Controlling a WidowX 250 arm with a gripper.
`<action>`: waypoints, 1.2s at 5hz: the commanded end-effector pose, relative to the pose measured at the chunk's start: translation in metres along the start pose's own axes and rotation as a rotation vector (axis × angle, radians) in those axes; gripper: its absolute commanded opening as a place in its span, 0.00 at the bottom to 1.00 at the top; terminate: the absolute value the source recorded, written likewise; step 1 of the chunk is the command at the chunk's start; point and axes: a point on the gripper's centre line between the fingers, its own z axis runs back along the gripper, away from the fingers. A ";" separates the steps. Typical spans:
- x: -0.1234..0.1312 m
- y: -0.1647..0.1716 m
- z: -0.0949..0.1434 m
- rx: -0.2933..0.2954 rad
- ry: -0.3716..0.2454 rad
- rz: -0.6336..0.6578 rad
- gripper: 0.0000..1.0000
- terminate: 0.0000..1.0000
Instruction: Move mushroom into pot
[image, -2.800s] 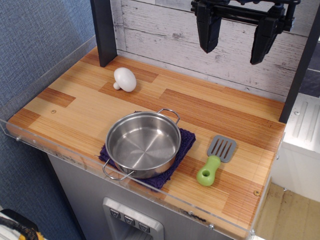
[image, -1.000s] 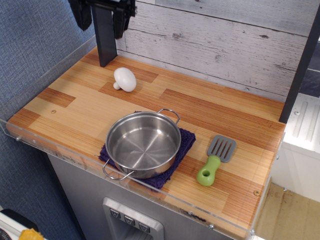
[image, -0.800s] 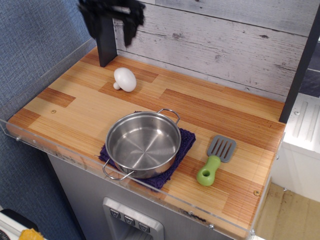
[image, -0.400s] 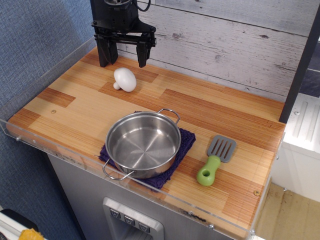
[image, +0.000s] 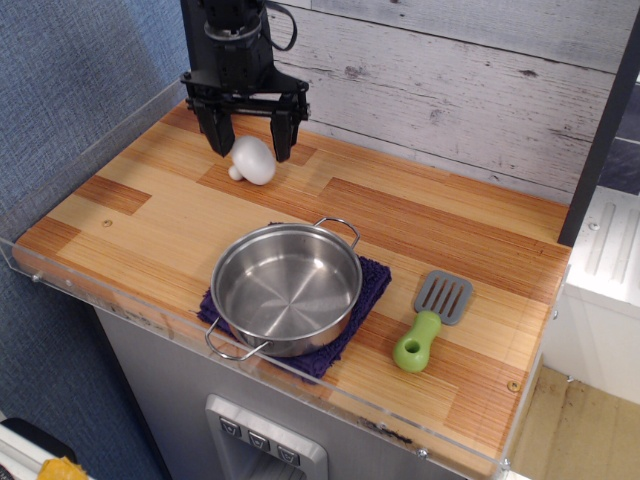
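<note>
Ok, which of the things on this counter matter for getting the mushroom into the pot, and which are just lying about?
Part of the job:
mushroom, on the counter between the open gripper's fingers
pot, empty

Just lying about:
spatula, right of the pot
purple cloth under the pot

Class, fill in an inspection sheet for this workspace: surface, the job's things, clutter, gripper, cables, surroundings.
Surface: wooden counter, clear plastic rim at its front edge.
Job's things: white mushroom on the counter at back left; steel pot empty, on a purple cloth near the front.
Clutter: spatula with green handle, right of the pot.
Gripper: gripper open, fingers either side above the mushroom.
Cables: one black cable by the gripper's body.
Surroundings: plank wall behind, blue wall left.
</note>
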 end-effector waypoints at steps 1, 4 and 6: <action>-0.014 0.001 -0.004 0.040 0.029 -0.017 1.00 0.00; -0.014 0.013 0.003 0.069 0.034 -0.001 1.00 0.00; 0.002 0.013 0.032 0.091 -0.018 -0.004 1.00 0.00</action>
